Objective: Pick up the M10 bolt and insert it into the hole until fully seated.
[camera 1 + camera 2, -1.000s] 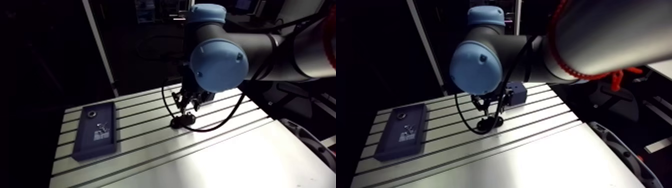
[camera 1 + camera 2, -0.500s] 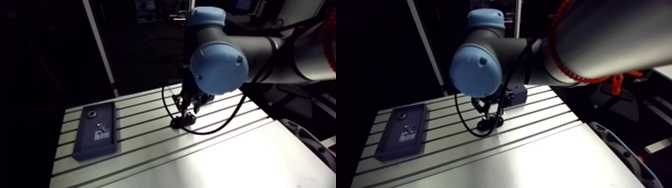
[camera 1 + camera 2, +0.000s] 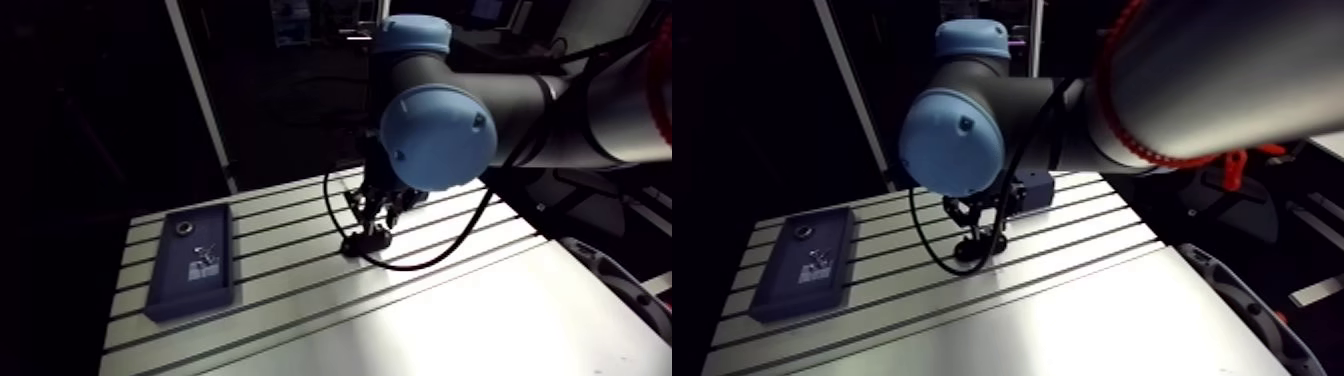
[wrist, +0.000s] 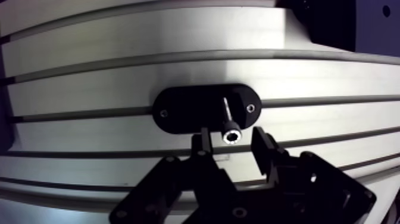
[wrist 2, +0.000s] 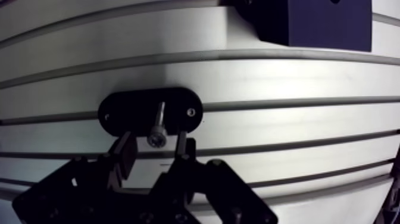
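Observation:
In the wrist view a small silver socket-head bolt (image 4: 231,134) stands upright in a black oval holder (image 4: 184,110) on the slotted table, its head pointing up at the camera. My gripper (image 4: 231,143) hangs just over it, open. One black finger (image 4: 202,142) stands on each side of the bolt head, with a small gap to the head on both sides. In the arm view the gripper (image 3: 378,215) is low over the same holder (image 3: 364,241). A dark blue tray (image 3: 192,262) with a metal ring (image 3: 184,228) near its far end lies at the table's left.
A dark blue box (image 5: 309,21) sits on the table beyond the holder, seen behind the wrist in the arm view (image 3: 1032,188). A black cable loops down beside the holder (image 3: 440,245). The aluminium table (image 3: 480,310) has long slots running across it.
The wrist and gripper have sunk slightly toward the black holder. The bolt, holder and blue tray have not moved.

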### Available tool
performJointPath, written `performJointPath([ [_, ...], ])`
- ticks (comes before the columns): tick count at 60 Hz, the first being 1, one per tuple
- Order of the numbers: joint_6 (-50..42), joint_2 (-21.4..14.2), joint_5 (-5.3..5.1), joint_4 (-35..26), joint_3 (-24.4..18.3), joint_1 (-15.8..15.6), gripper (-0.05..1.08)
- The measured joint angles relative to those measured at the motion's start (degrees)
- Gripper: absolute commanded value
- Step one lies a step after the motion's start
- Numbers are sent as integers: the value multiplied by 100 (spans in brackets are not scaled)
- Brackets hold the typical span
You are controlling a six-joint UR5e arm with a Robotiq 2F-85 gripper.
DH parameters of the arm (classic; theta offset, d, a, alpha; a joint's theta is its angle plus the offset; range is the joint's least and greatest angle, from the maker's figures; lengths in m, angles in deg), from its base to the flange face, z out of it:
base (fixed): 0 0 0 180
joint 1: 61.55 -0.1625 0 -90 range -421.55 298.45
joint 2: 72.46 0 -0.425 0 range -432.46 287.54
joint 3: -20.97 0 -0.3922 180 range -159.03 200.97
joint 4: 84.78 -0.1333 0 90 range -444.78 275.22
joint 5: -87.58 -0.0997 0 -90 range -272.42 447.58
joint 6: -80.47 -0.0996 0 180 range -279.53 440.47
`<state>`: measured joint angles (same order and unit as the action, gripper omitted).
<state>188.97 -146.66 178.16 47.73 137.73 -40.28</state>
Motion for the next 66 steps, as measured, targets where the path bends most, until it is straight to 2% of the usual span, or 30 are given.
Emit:
performJointPath([
  [25, 5, 22, -6, 1, -14, 0, 65],
  [45, 8, 46, -10, -13, -20, 0, 67],
  [56, 9, 45, -10, -18, -21, 1, 75],
  [66, 9, 33, -15, -20, -35, 5, 77],
])
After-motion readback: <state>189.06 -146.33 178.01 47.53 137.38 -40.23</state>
